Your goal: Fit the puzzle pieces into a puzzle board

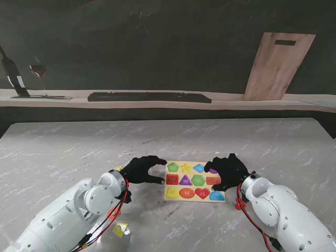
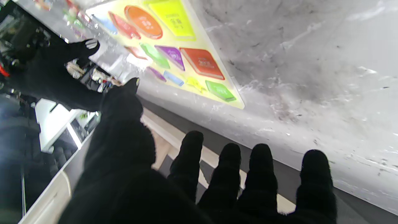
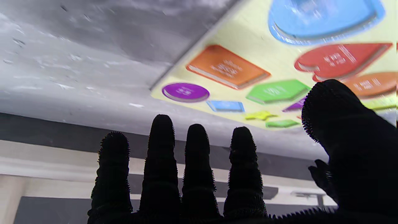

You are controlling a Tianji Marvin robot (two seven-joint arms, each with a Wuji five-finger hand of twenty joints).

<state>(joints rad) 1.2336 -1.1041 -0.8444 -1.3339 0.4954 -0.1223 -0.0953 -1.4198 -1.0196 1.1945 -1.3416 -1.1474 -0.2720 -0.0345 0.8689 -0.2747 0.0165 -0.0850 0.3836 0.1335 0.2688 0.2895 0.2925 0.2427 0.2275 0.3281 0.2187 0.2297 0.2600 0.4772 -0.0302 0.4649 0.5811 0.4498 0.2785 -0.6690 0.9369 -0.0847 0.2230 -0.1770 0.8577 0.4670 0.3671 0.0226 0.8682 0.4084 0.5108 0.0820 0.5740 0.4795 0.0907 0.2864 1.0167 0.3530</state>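
On the worktop (image 1: 63,152), the left robot hand (image 1: 140,170) hovers empty, fingers spread, just left of the puzzle board (image 1: 194,181). The board lies flat between both hands, holding 12 coloured pieces in 3 rows of 4. They look light, stiff and smooth; pinch by the edges. The right robot hand (image 1: 228,170) is likewise empty and spread.

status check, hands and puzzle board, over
Left hand open, beside puzzle board. Right hand open at its right edge. Pieces seated in every visible slot. Nothing in the way.
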